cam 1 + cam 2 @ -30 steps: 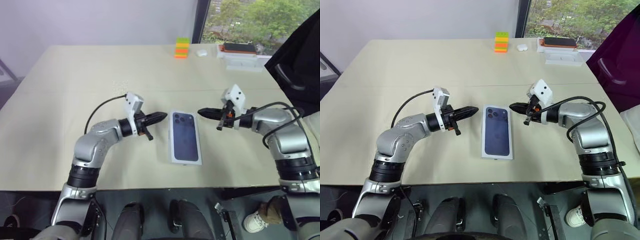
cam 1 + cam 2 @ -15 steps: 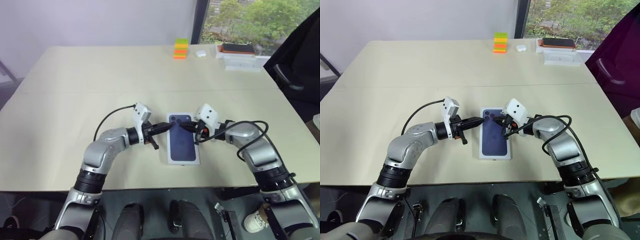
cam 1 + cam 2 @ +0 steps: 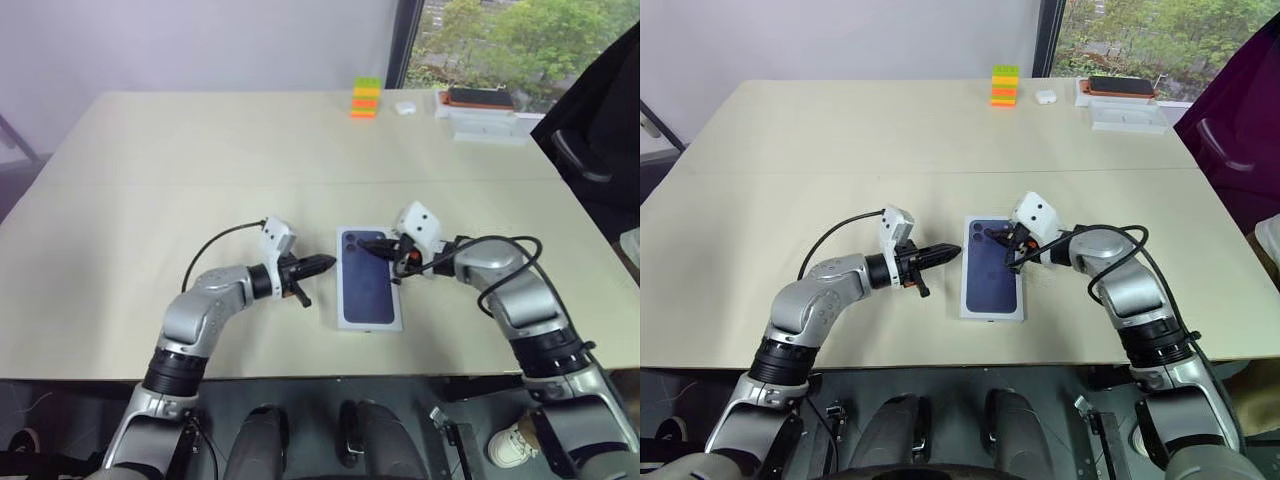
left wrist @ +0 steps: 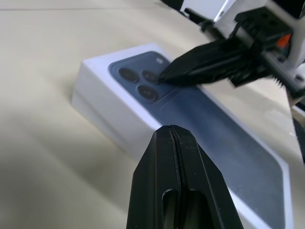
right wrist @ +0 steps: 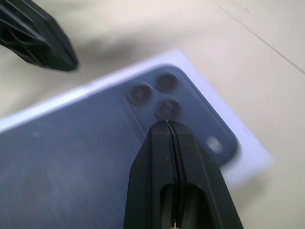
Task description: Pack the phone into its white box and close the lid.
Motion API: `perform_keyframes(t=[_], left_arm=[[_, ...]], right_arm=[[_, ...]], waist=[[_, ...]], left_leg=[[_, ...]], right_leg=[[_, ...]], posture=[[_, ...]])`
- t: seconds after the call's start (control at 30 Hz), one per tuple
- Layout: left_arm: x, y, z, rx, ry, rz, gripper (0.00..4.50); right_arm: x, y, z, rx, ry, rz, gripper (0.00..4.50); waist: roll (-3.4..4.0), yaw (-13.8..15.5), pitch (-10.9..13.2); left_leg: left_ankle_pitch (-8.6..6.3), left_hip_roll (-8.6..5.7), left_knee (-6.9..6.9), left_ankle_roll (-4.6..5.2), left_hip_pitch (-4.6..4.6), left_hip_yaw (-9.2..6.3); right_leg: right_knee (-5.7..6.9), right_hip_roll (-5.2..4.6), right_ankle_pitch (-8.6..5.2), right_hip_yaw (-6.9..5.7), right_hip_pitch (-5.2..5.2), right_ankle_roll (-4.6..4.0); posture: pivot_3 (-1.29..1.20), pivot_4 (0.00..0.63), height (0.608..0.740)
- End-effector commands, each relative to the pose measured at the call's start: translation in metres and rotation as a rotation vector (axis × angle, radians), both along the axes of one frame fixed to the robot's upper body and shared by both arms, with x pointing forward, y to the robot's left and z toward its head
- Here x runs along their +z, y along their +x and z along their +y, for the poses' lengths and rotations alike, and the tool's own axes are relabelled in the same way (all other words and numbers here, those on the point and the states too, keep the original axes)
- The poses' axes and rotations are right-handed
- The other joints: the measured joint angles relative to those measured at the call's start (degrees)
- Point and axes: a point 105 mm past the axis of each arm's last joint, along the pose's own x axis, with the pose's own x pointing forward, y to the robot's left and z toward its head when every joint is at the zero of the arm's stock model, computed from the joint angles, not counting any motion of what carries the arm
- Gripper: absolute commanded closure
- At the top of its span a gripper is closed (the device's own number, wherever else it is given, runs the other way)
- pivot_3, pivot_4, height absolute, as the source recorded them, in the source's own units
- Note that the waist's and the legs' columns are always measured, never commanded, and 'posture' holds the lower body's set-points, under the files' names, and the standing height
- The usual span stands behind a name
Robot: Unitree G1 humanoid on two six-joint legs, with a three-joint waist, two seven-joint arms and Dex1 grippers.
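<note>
The lid (image 3: 993, 266), with its printed dark blue phone picture facing up, sits on the white box (image 4: 102, 112) in the middle of the worktop (image 3: 840, 150), so the box looks closed and the phone is probably inside, hidden; the right gripper (image 3: 997, 238), jaws shut and empty, rests its tip on the printed camera corner, likely to press the lid down; the left gripper (image 3: 952, 252), also shut and empty, waits just beside the lid's left edge. The left wrist view shows the white side wall, which the head views hardly give.
</note>
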Motion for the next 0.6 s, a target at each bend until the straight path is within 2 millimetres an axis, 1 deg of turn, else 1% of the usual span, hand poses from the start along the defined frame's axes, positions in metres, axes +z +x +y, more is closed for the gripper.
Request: perform_keyframes(t=[0.03,0.1,0.17,0.27,0.37,0.43,0.53,0.6], left_arm=[[0.003,0.000,0.000,0.002,0.007,-0.040,4.50],[0.003,0.001,-0.002,0.004,0.004,-0.040,4.50],[0.001,0.004,-0.006,0.009,0.005,-0.036,4.50],[-0.002,0.003,-0.010,-0.003,0.016,-0.038,4.50],[-0.010,0.000,-0.011,-0.013,0.040,-0.019,4.50],[-0.013,0.000,-0.011,-0.015,0.053,-0.017,4.50],[-0.015,-0.001,-0.012,-0.023,0.054,-0.019,4.50],[-0.015,-0.001,-0.013,-0.022,0.053,-0.020,4.50]], right_arm=[[0.028,-0.004,-0.010,-0.005,0.058,-0.055,4.49],[0.032,-0.002,-0.016,-0.030,0.076,-0.055,4.49],[0.023,-0.003,-0.025,-0.039,0.002,-0.056,4.49],[0.014,-0.007,-0.033,-0.050,-0.016,-0.005,4.49],[-0.009,-0.017,-0.041,-0.015,-0.151,0.023,4.49],[-0.015,-0.019,-0.042,-0.008,-0.172,0.032,4.49],[-0.011,-0.021,-0.032,0.007,-0.115,0.043,4.49],[-0.011,-0.021,-0.030,0.014,-0.121,0.040,4.49]], waist=[[0.00,0.0,0.0],[0.00,0.0,0.0],[0.00,0.0,0.0],[0.00,0.0,0.0],[0.00,0.1,0.0],[0.00,0.0,0.0],[0.00,-0.2,0.0],[0.00,0.0,0.0]], left_leg=[[0.00,0.00,-0.01,0.00,0.00,0.00],[0.00,0.01,-0.01,0.00,0.00,-0.01],[0.00,0.01,-0.01,0.00,0.00,-0.01],[0.00,0.01,-0.01,0.00,-0.02,-0.01],[0.00,0.00,-0.01,0.00,-0.02,0.01],[0.00,0.00,-0.01,0.00,-0.03,-0.01],[0.00,0.00,-0.01,0.00,0.00,0.02],[0.00,0.01,-0.01,0.00,0.00,0.00]], right_leg=[[-0.01,0.00,0.00,0.00,-0.01,0.00],[-0.01,0.02,0.00,0.00,-0.01,0.00],[-0.01,0.03,0.00,0.00,-0.01,0.00],[-0.02,0.02,-0.01,-0.01,-0.01,0.00],[-0.03,0.01,-0.01,0.00,-0.01,0.00],[-0.03,0.01,-0.01,-0.01,-0.01,0.01],[-0.02,0.02,-0.01,0.00,-0.03,0.02],[-0.01,0.04,-0.01,0.00,-0.03,0.02]], posture=[[0.00,0.150,0.740],[0.00,0.150,0.740],[0.00,0.150,0.740],[0.00,0.150,0.740],[0.00,0.150,0.740],[0.00,0.150,0.740],[0.00,0.150,0.740],[0.00,0.150,0.740]])
